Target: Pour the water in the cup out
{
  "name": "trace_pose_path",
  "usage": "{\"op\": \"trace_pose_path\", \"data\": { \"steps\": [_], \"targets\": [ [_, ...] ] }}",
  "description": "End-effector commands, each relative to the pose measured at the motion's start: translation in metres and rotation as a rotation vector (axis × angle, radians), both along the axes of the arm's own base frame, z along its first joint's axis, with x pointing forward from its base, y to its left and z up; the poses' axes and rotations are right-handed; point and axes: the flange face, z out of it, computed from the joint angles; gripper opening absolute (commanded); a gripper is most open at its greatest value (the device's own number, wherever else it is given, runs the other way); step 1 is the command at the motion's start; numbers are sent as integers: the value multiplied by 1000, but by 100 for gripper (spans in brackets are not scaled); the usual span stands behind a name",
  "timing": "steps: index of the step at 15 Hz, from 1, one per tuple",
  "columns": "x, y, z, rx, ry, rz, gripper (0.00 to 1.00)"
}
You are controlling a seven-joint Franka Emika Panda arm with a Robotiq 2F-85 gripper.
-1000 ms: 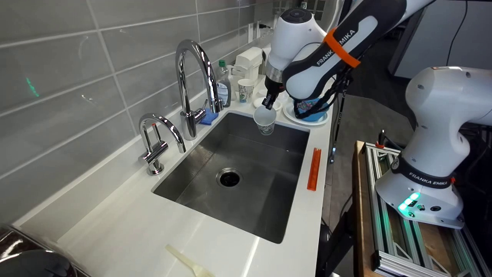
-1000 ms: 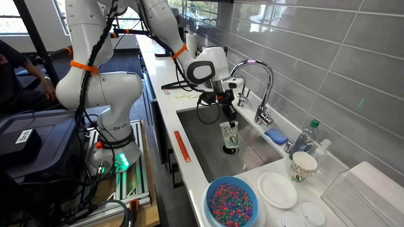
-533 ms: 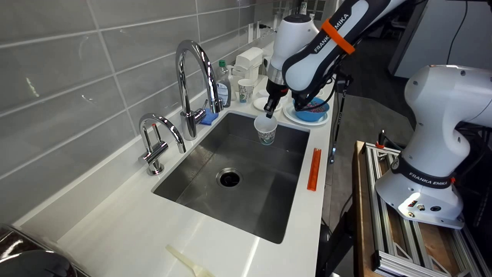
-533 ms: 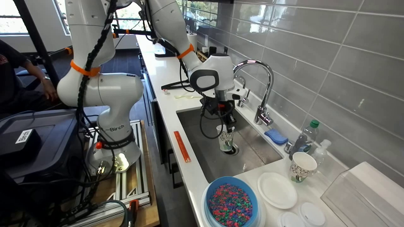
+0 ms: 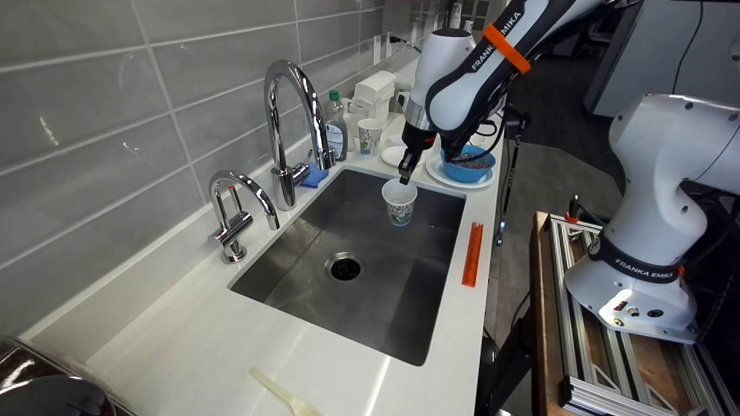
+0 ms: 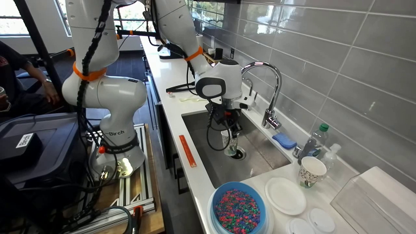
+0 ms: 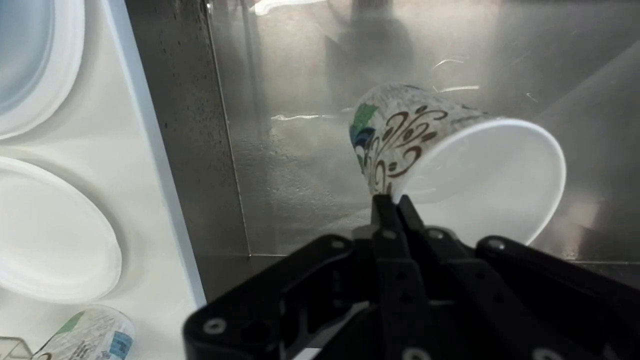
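The cup (image 5: 399, 208) is a white paper cup with brown swirls and green marks. It hangs within the sink (image 5: 381, 306), near the end by the plates, roughly upright with its mouth up. My gripper (image 5: 404, 179) is shut on its rim; one fingertip is outside the wall and one inside. An exterior view shows the cup (image 6: 230, 148) partly behind the gripper (image 6: 236, 132) and a cable, near the drain (image 6: 240, 154) in that view. In the wrist view the cup (image 7: 415, 135) leans away from the gripper (image 7: 394, 201). I cannot tell whether water is inside.
A tall tap (image 5: 292, 115) and a small tap (image 5: 231, 219) stand along the wall. A similar cup (image 6: 310, 174), a soap bottle (image 6: 315, 141), a plate (image 6: 286, 196) and a blue bowl of beads (image 6: 239, 208) stand past the sink. A red strip (image 5: 473, 254) lies along the edge.
My gripper has lowered the cup a little into the sink and shifted it slightly toward the red strip's side. The cup stands somewhat more upright. The grip holds throughout.
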Motion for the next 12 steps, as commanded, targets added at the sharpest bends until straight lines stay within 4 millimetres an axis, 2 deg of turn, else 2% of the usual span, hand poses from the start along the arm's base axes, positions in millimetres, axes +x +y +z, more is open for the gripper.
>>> {"op": "trace_pose_path", "data": {
  "steps": [1,8,10,12],
  "targets": [
    [0,1,-1,7,1,5,3],
    [0,2,-1,17,0,10,1],
    [2,-9,2,41,0,-32,1],
    [1,-11,5,64,-3,-41,1]
  ]
}}
